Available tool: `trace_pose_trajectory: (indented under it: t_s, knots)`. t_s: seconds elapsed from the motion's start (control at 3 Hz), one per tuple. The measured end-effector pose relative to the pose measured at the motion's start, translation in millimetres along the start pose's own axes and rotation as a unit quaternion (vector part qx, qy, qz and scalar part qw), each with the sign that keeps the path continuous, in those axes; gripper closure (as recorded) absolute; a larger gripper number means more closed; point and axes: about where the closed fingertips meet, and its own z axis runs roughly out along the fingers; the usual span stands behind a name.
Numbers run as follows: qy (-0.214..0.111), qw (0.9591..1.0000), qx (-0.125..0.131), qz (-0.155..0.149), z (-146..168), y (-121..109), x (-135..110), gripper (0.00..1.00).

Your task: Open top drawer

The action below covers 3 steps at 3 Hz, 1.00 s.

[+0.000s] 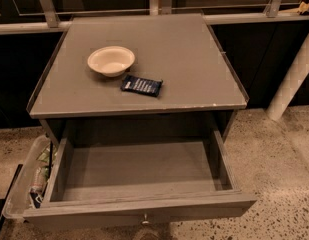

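Observation:
The top drawer (139, 206) of the grey cabinet stands pulled far out toward me, and its grey inside is bare. Its small round metal knob (144, 219) shows at the centre of the front panel, at the bottom edge of the camera view. The gripper is not in view. The lower drawers are hidden under the open one.
On the cabinet top (184, 49) lie a cream bowl (111, 60) and a dark blue snack packet (141, 85). A clear bin (29, 184) with packets stands on the floor at the left. A white post (293, 76) leans at the right. A rail (244, 19) runs behind.

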Motion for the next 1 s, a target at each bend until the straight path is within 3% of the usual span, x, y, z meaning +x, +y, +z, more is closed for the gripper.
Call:
trace_pose_trajectory:
  t_s: [0.33,1.0]
  knots:
    - [-0.006,0.9999,-0.01,-0.003,6.8,-16.8,-11.3,0.59]
    - [-0.005,0.9999,-0.009,-0.004,6.1,-15.7,-10.8,0.13]
